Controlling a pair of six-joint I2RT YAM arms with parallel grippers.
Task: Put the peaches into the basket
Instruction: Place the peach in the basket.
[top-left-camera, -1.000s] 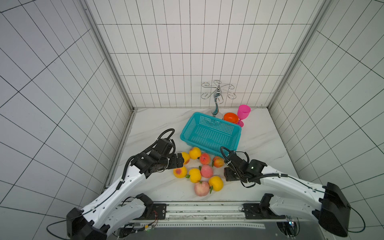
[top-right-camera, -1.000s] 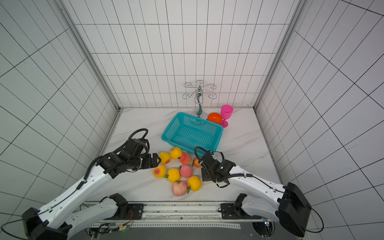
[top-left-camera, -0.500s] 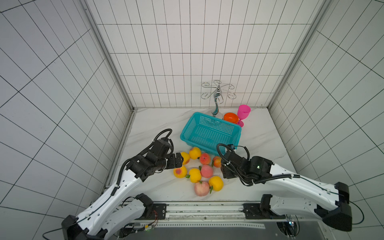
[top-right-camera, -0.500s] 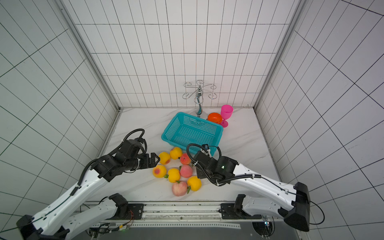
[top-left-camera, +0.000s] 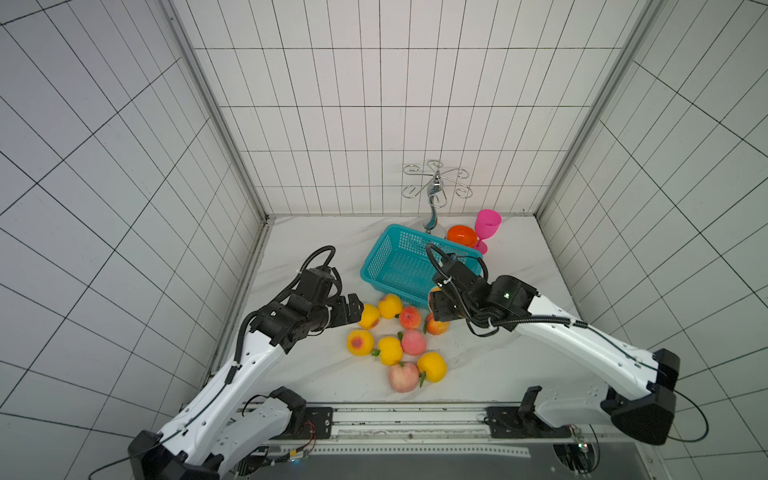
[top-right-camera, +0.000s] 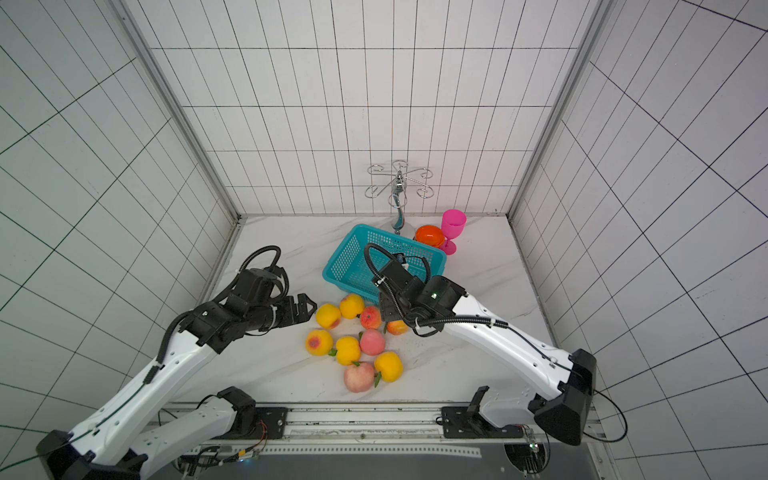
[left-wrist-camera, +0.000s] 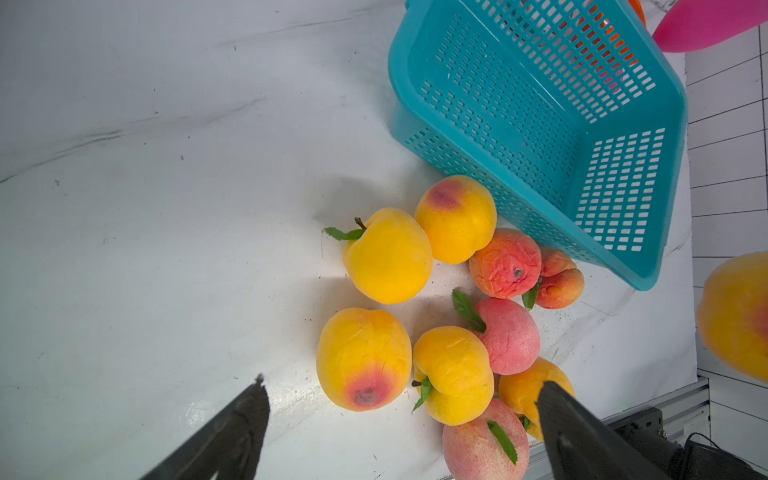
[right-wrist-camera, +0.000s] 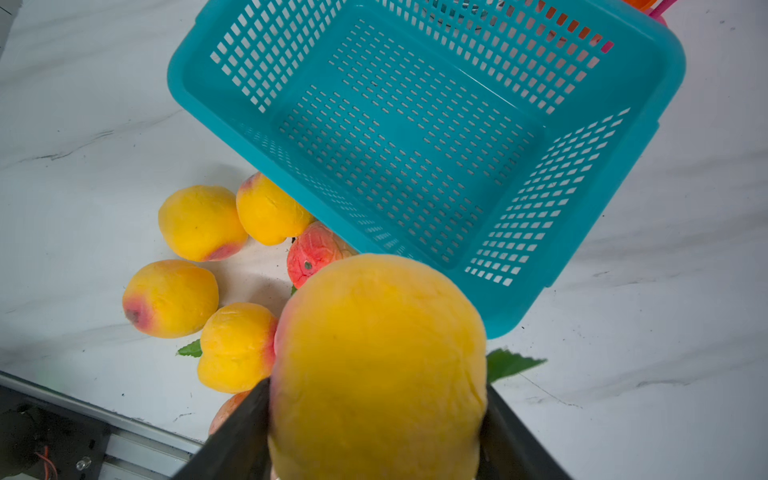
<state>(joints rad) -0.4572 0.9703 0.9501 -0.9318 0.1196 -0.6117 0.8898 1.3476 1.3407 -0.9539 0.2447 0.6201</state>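
The right gripper (right-wrist-camera: 378, 419) was closed on a yellow peach (right-wrist-camera: 376, 353), with one black finger on each side of it. It held the fruit raised above the white marble table (top-left-camera: 316, 249). This peach hung just in front of the near long rim of the teal basket (right-wrist-camera: 395, 158), not yet over the mesh bottom. In both top views the front part of the right arm (top-left-camera: 552, 336) covered the near right corner of the basket. There the held peach showed only as a small orange edge.

The nine other peaches (top-left-camera: 390, 350) lay in a loose heap on the table, between the two grippers and on the near side of the basket. A yellow one (left-wrist-camera: 456, 218) and a red one (left-wrist-camera: 505, 264) lay right at the near wall of the basket; whether they touched it, I could not tell. Several peaches in the heap touched one another.

The left gripper (left-wrist-camera: 402, 381) had its jaws wide apart and held nothing. It hung at the left side of the heap. In a top view its tips were just beside the yellow peach behind the leftmost one, but contact could not be judged.

Behind the far side of the basket stood a metal stand with hooks (top-left-camera: 434, 195), an orange bowl (top-left-camera: 462, 236) and a pink goblet (top-left-camera: 487, 226), close together. The bowl was just beside the far right corner of the basket.
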